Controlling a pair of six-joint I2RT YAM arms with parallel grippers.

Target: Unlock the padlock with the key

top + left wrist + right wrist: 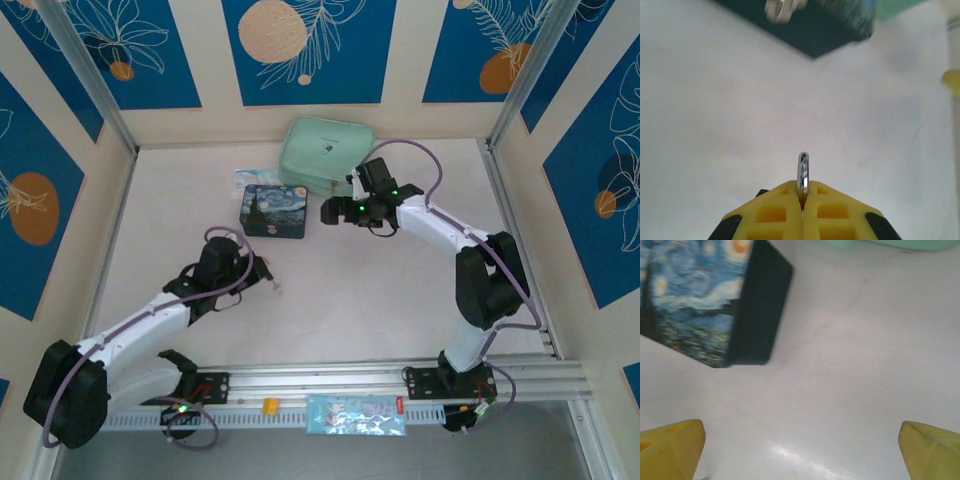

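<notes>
Near the middle of the worktop, your left gripper (802, 192) is squeezed shut on the padlock (803, 170). Its shiny loop pokes out past the yellow fingers. Your right gripper (800, 450) hangs wide open with nothing in it, just beside the blue painted tin (690, 300). A blurry silvery bit (782, 9) shows by the tin.

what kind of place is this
Probably a robot test booth, not a home: a left arm and right arm bolted to a metal rail, a white table, printed wall panels boxing it in.
</notes>
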